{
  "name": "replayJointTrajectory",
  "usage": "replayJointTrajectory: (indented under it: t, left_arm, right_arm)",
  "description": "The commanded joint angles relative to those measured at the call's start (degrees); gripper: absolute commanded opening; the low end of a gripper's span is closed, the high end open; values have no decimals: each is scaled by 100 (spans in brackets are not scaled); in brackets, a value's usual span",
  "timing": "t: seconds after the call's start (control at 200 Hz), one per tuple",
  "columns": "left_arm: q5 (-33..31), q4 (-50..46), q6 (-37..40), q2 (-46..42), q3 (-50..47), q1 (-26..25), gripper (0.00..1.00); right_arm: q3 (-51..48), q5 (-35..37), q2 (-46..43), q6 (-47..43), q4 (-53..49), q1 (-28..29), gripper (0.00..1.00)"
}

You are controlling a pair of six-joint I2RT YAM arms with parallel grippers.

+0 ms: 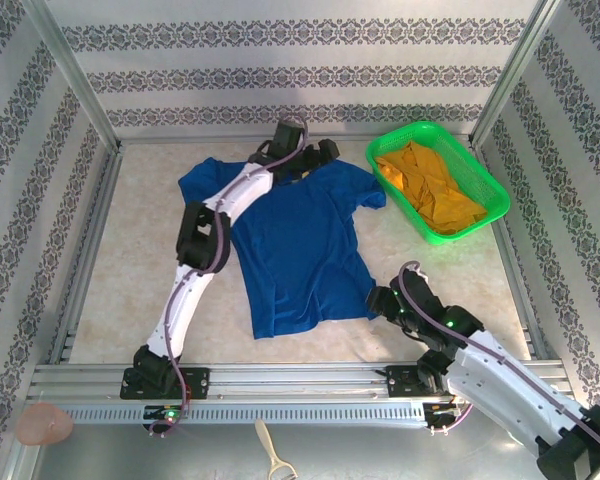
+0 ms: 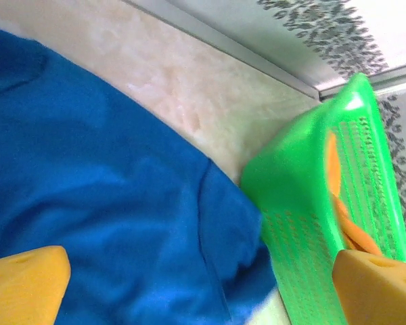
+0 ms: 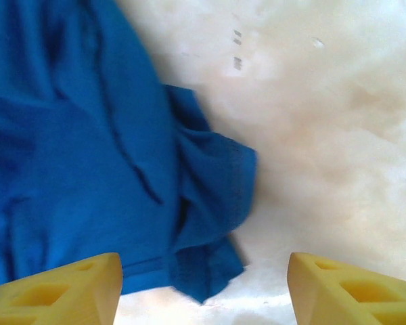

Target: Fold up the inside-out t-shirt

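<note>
The right end effector (image 1: 382, 300) sits at the near right corner of the t-shirt (image 1: 295, 250), just beside the hem. The right wrist view resolves what the top view leaves unclear: both yellow fingers (image 3: 61, 288) stand wide apart with nothing between them, and the hem corner ahead of them lies rumpled and turned over on the worktop (image 3: 325, 135). This end effector is open and holds nothing.

The t-shirt is blue and lies flat at the centre of the worktop. Its long axis runs near to far, leaning slightly left at the far end. The hem faces the arm bases and the collar faces the far wall. One sleeve extends to each side.

The left end effector (image 1: 315, 155) is over the collar, at the far edge of the t-shirt. The left wrist view shows its two yellow fingers (image 2: 24, 284) spread fully, with no cloth gripped. The same view shows the right sleeve seam and the perforated wall of the basket (image 2: 291, 223) just beside that sleeve, detail too small to read from above.

The basket is green, stands at the far right corner and contains the orange garment (image 1: 435, 185).

Count: two arms, two end effectors, four fingers, one t-shirt, one basket, one orange garment
</note>
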Motion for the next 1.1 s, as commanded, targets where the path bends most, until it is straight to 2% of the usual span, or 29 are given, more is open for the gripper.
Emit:
replayJointTrajectory:
  t: [0.0,0.14,0.28,0.34,0.435,0.555,0.744,0.989,1.044,1.099]
  left_arm:
    - [-97,-705,1172,-1656,-1010,70,99]
    - [-370,-400,1545,-3549,-3396,70,99]
    - [-804,264,1335,-5378,-6002,56,100]
    - [-804,729,1274,-6088,-7149,13,100]
    - [-806,667,963,-6930,-8224,-26,99]
    - [-720,570,623,-7940,-9336,-84,99]
    - [-936,-94,452,-9323,-10060,-90,100]
    - [-1038,-1297,779,-9977,-9848,-97,100]
    - [-855,-1345,802,-9980,-9840,-111,100]
    - [-689,-1277,747,-9962,-9876,-157,100]
  right_arm:
    - [316,234,-37,-211,-158,337,64]
    - [370,76,568,-316,554,930,61]
    - [450,-49,1466,-234,1406,1448,59]
    - [440,-87,1809,-141,1813,1588,59]
    - [501,-213,2330,-82,2359,1738,58]
    - [806,-249,2933,-223,2586,1894,56]
    - [1191,-357,3771,-330,2781,2006,47]
    - [1498,-246,4615,-272,2870,2336,44]
    - [1563,-280,4816,-254,2962,2398,36]
    - [1667,-324,4985,-271,3033,2460,17]
